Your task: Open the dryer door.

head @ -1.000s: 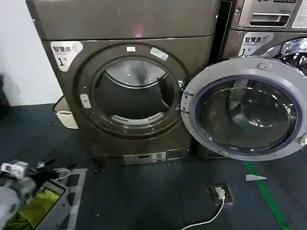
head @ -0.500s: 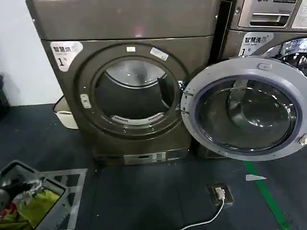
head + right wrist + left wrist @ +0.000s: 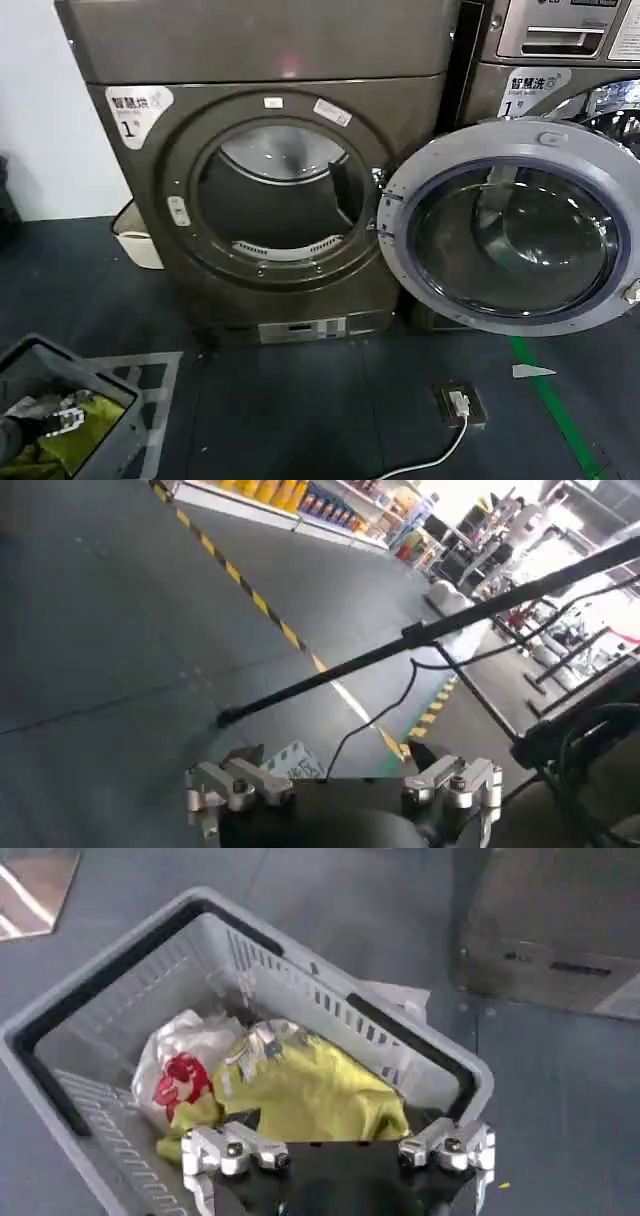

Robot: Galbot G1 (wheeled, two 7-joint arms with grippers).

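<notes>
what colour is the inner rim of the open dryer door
Pale grey, around dark glass, on the dryer door; clearest in the head view.

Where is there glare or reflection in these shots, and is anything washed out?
Head view: the dryer door glass mirrors the neighbouring machine's drum, and a pink spot glints on the dryer's top panel. Right wrist view: the far aisle is blown out white. Left wrist view: even light over the basket.
</notes>
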